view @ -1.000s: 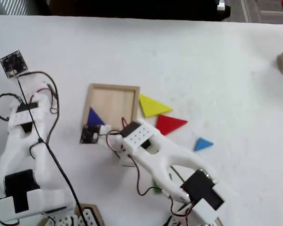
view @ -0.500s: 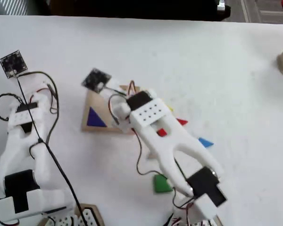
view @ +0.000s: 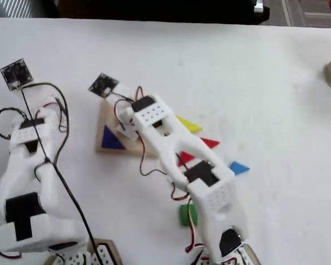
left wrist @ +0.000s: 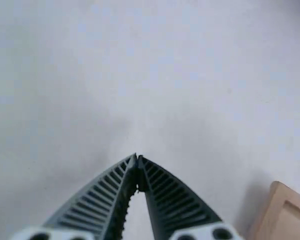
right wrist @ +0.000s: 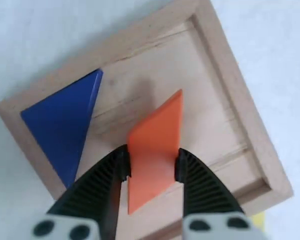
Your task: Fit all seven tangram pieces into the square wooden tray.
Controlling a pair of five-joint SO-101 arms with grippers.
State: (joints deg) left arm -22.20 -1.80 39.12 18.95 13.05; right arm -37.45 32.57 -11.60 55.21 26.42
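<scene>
Right hand (right wrist: 152, 158) clamping orange parallelogram (right wrist: 157, 131) over wooden tray (right wrist: 238, 114), blue triangle (right wrist: 65, 125) inside, left hand (left wrist: 137, 164) closed over table (left wrist: 140, 60)

looks like a robotics lab bench: white table (view: 254, 72), two arms (view: 174, 144) with loose wires (view: 55, 171) and bare camera boards (view: 14, 73).

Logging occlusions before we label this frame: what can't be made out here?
- High view: the right arm covers most of the square wooden tray, hiding its free floor.
- High view: that arm cuts off the yellow triangle, red triangle and green square piece.
- Right wrist view: whether the orange parallelogram in the right tool touches the tray floor is unclear.
- Left wrist view: the frame edge cuts off most of the tray.
</scene>
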